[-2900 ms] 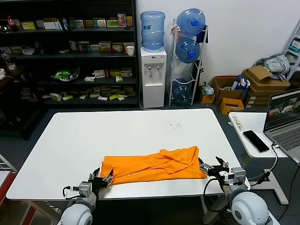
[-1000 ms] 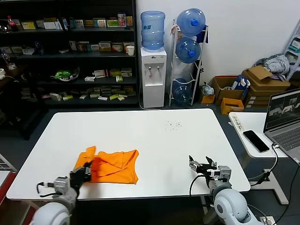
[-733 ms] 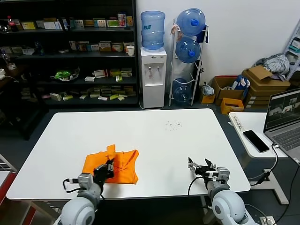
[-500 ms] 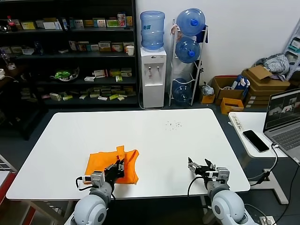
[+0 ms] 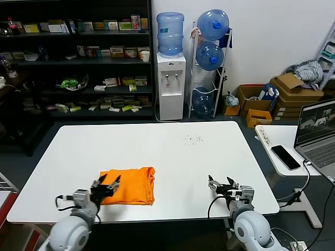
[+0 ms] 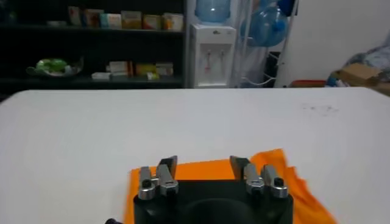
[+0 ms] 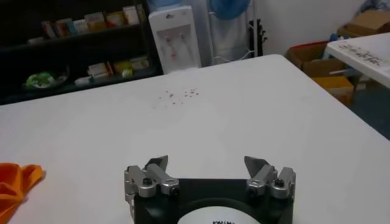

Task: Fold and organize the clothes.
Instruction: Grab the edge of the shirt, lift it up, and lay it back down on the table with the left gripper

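Orange T-shirt [image 5: 128, 185] lies folded small on the white table [image 5: 157, 151], at seven o'clock. My left gripper [image 5: 106, 184] sits spread open over its edge. My right gripper [image 5: 222, 185], open too, waits at five o'clock. Folding looks done; I think I tidy it next.

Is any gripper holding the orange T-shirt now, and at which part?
Nothing is held. The left gripper is open at the T-shirt edge; the right gripper is open too.
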Robot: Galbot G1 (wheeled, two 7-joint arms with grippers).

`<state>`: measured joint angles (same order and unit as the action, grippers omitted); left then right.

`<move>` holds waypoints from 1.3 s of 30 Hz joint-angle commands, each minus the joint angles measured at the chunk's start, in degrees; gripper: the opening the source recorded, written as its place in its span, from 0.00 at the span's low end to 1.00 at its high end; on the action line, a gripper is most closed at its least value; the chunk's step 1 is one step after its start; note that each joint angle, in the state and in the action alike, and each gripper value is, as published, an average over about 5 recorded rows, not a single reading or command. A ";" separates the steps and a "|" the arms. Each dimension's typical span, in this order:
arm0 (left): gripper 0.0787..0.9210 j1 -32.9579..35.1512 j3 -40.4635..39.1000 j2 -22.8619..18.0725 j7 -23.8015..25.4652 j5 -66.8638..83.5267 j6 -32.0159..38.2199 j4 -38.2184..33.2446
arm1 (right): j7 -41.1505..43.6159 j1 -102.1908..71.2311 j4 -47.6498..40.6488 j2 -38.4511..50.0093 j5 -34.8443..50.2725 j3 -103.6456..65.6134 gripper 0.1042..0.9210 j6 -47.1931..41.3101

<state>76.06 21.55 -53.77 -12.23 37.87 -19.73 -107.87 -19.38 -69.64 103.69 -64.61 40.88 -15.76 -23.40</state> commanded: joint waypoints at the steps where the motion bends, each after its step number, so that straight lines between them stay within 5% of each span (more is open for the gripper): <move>1: 0.77 4.81 10.40 10.66 11.93 7.08 3.20 11.68 | -0.16 1.17 -0.67 -0.82 -0.01 1.34 0.88 -0.22; 7: 0.88 0.10 5.35 6.66 13.30 8.41 1.62 13.61 | -0.36 1.16 -0.52 -0.30 0.12 1.07 0.88 -0.40; 20: 0.87 -8.43 -4.60 1.81 11.03 6.15 1.23 18.06 | -0.31 -0.49 0.24 -0.37 0.01 -0.43 0.88 -0.20; 33: 0.46 -5.95 -3.95 0.26 7.13 -0.33 5.23 14.12 | -0.46 -0.64 -0.08 -0.59 -0.06 -0.57 0.88 0.08; 39: 0.25 -3.43 -2.52 -0.79 4.47 -5.81 6.82 7.05 | -0.74 -0.39 -0.48 -0.59 -0.03 -0.42 0.88 0.40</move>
<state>70.90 18.86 -53.31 -4.88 38.88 -15.21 -93.99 -19.91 -70.08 103.42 -65.18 40.82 -16.21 -23.21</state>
